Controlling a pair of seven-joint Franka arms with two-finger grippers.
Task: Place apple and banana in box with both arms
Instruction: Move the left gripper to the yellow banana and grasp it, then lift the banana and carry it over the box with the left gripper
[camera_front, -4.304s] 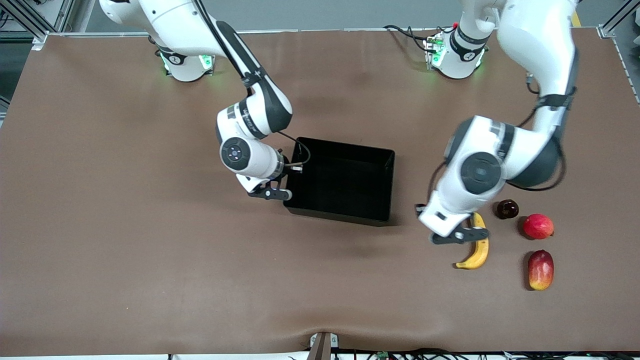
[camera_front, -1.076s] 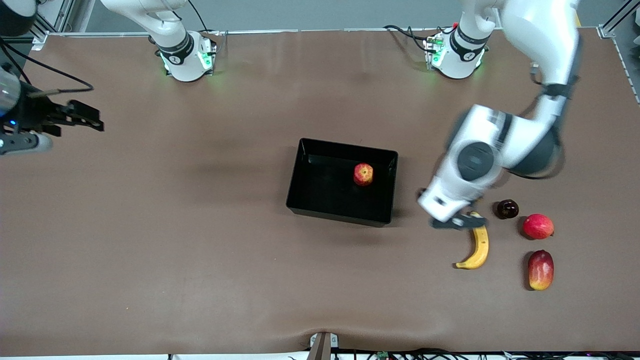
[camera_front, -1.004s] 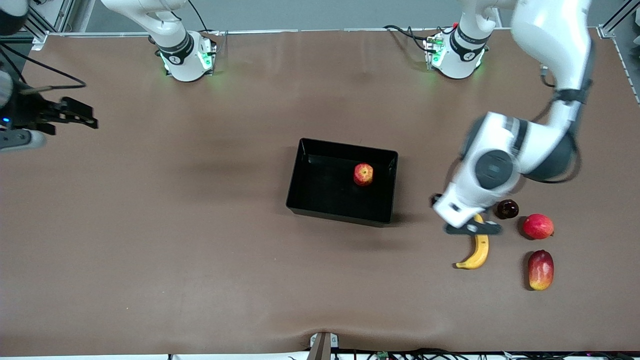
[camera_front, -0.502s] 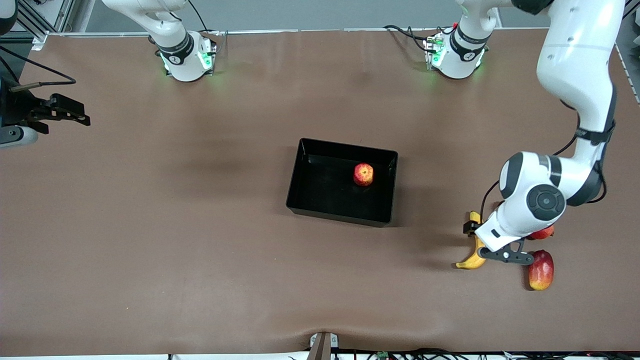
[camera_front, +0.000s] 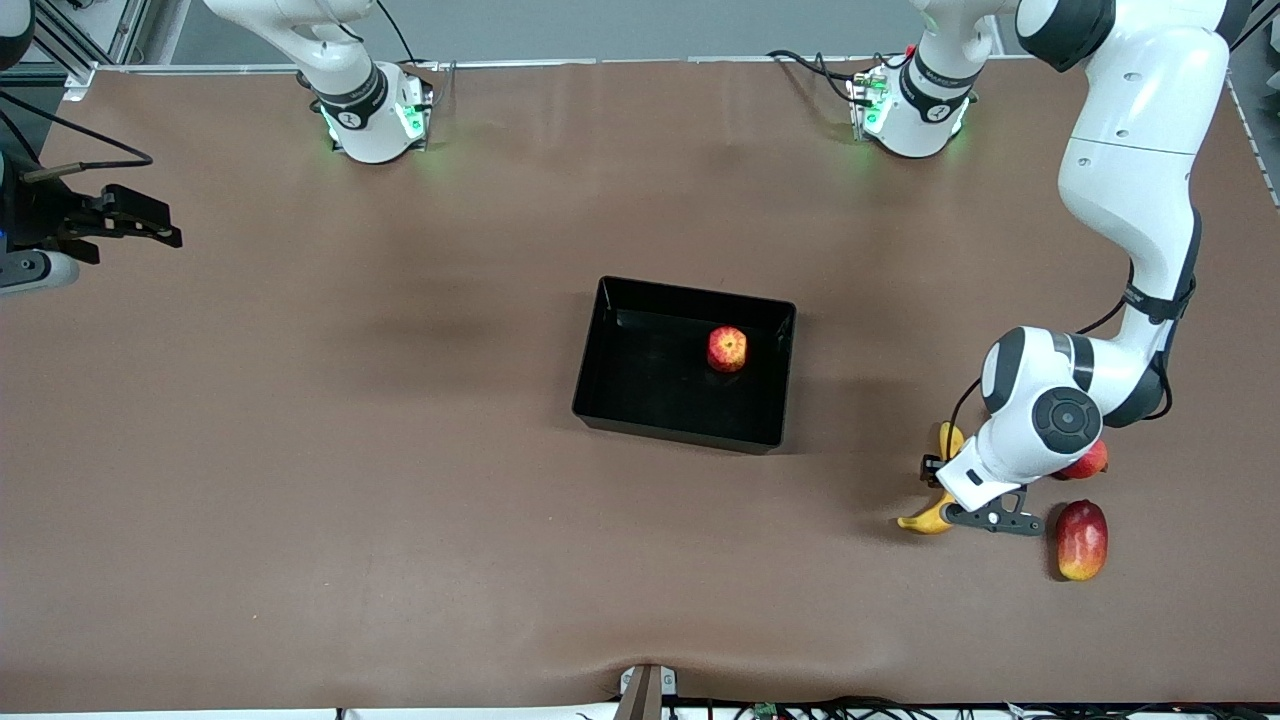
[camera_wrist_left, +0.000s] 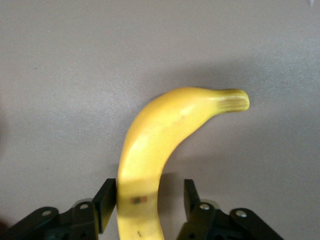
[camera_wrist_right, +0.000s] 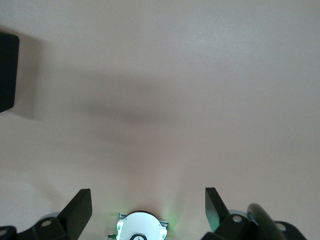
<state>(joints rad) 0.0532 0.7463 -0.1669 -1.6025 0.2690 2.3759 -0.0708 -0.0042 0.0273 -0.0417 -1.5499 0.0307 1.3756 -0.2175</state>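
Now banana (camera_wrist_left: 150, 150) between open left gripper (camera_wrist_left: 147, 205) fingers, apple (camera_front: 727, 348) in box (camera_front: 610, 390)

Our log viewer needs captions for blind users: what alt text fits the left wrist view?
A yellow banana lies on the brown table, with the left gripper open astride it, one finger on each side.

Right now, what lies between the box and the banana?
Nothing: the front view shows bare table between the box and the banana, which the left hand straddles.
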